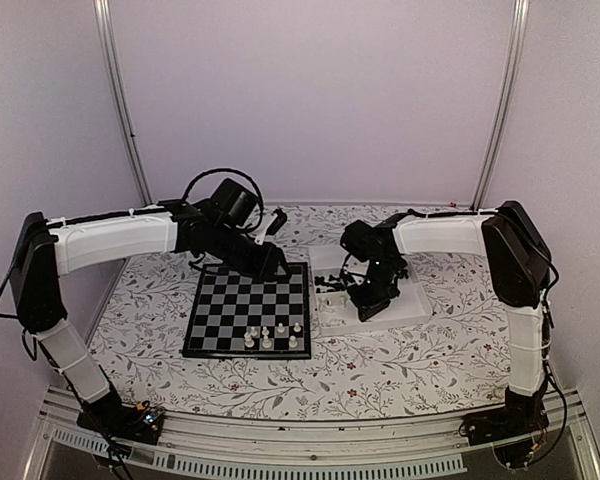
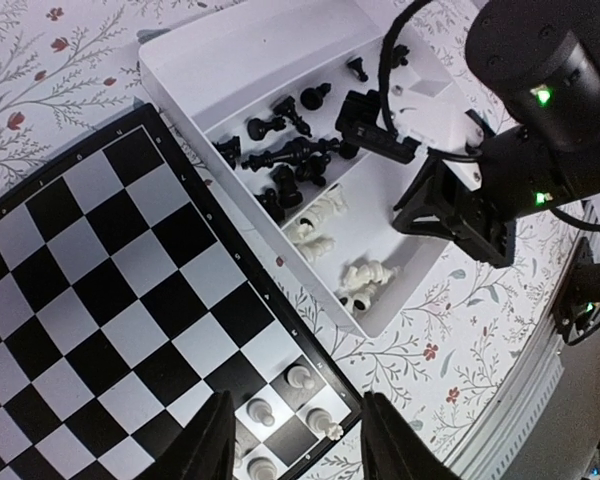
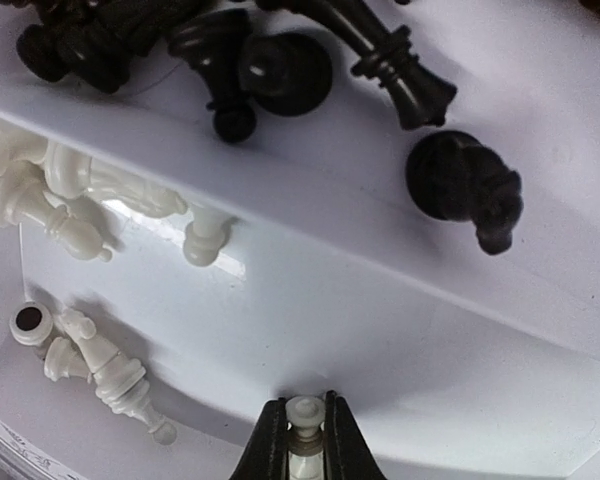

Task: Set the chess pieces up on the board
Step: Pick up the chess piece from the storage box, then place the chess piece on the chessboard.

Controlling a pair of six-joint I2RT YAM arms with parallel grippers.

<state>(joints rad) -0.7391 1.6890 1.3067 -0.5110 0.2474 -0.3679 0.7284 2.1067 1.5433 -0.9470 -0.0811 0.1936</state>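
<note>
**A:** Where is the right claw (image 1: pixel 372 298)?

**B:** Down in the white tray (image 1: pixel 427 300), which lies on the surface (image 1: pixel 400 375) just beside the right edge of the board (image 1: pixel 225 300). The jaws are almost closed and pinch one white piece (image 3: pixel 305 412) by its head, upright between the tips.

**A:** Is it off the tray floor?

**B:** I can't tell. It's in the compartment with the loose white men (image 3: pixel 60 200), which lie on their sides well to its left in the wrist view. The black men (image 3: pixel 280 60) are heaped beyond the dividing wall.

**A:** And the left claw (image 1: pixel 278 265)?

**B:** It hangs above the board near the far right corner. The jaws are partly open and hold nothing.

**A:** Anything on the board?

**B:** A small cluster of standing white men (image 1: pixel 268 338) at the near right corner, on the last two rows. In the left wrist view they show low down between the two fingers (image 2: pixel 215 440), apart from both. The other squares are bare.

**A:** How far is the clamped piece from that cluster?

**B:** It's across the board's right edge from it, with the tray's rim between them.
</note>
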